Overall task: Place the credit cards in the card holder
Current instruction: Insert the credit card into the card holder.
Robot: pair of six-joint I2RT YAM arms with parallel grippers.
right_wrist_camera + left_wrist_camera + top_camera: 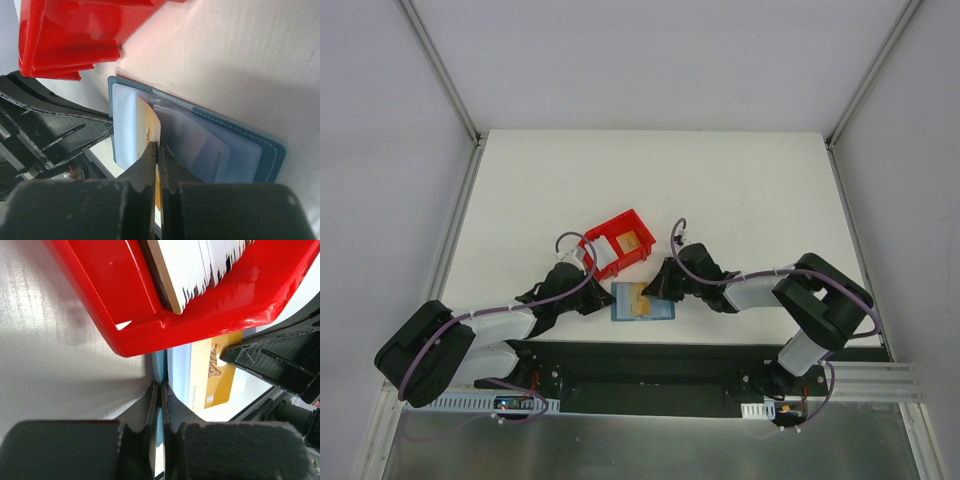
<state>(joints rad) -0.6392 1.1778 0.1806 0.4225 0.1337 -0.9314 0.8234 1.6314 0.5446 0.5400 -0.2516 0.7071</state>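
Observation:
The teal card holder [665, 311] lies open on the table just in front of the red bin, its pale blue pockets facing up [210, 147]. My left gripper [607, 300] is shut on the holder's left edge [159, 365], fingertips pinched together [161, 386]. My right gripper [658, 290] is shut on a gold credit card [149, 125] and holds it on edge over the holder's pockets [159, 145]. The gold card also shows in the left wrist view [217, 372]. A white spiral notepad [200, 265] stands in the red bin.
The red plastic bin [636, 222] sits tilted right behind the holder, its rim [200, 315] close above my left fingers. The right gripper's black finger [270, 357] is close to the left one. The table's near edge lies just in front of the holder.

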